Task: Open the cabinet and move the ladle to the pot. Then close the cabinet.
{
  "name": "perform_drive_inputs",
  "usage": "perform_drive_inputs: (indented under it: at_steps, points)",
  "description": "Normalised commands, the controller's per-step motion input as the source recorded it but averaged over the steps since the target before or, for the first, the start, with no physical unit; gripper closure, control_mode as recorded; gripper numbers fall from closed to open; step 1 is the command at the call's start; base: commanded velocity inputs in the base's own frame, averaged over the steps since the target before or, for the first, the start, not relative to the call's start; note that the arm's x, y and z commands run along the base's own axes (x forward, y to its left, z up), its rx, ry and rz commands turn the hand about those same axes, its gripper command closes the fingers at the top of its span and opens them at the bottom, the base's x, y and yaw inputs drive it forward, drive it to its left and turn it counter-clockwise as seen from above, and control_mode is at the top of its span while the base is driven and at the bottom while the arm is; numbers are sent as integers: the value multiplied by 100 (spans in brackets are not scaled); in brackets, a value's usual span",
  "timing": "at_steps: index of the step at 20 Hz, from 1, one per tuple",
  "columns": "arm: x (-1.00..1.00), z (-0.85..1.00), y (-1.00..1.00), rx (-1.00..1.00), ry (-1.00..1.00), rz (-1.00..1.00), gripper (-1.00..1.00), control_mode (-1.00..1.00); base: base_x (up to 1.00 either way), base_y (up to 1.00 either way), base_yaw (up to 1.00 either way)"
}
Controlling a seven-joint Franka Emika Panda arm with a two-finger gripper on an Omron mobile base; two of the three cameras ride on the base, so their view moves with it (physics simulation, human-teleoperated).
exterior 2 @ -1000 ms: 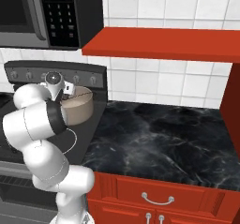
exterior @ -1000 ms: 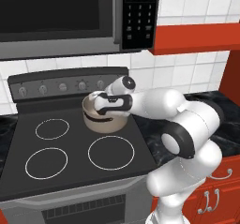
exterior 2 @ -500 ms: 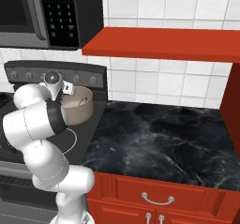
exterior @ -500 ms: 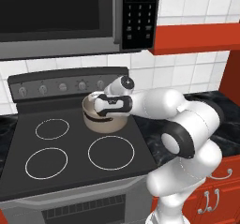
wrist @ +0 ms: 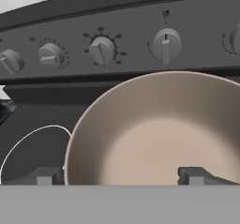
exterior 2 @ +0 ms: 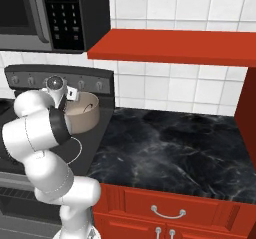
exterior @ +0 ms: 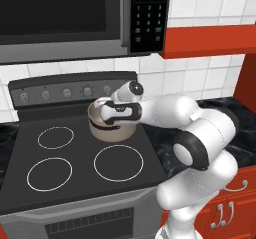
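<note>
Pot [exterior: 111, 124] on the back right burner of the stove [exterior: 75, 173], just in front of the knob panel [exterior: 70, 92]; seen again in the right base view [exterior 2: 82, 112] and from close above in the hand view [wrist: 159, 129], the dark ladle lying in it, partly in view. Tool [exterior: 116, 112] poised over the pot's rim, hand pointing toward the back panel; also seen over the pot's left rim in the right base view [exterior 2: 70, 94]. Fingers [wrist: 47, 175] spread wide, one tip left of the pot's wall, the other over its inside, grasping nothing. Five knobs [wrist: 165, 44] in a row above the pot in the hand view, a white burner ring [wrist: 28, 148] to the left. Three more rings on the stove top [exterior: 118, 163] in the left base view. Microwave [exterior: 75, 18] above the stove, keypad at its right. Red shelf [exterior 2: 175, 45] on the tiled wall right of the microwave, seen from above. Black marble worktop [exterior 2: 170, 153] right of the stove, red drawers [exterior 2: 165, 210] with curved handles under it
</note>
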Motion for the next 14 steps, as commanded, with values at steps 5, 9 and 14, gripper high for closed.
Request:
perform_drive_inputs:
  at_steps: [5,9,14]
  points:
    - [-65,32,0,0,-10,0,-100,-100,0,0,0]
    - [-99,49,-1,0,-14,0,-100,-100,0,0,0]
    - [-100,86,-12,0,-10,0,-100,-100,0,0,0]
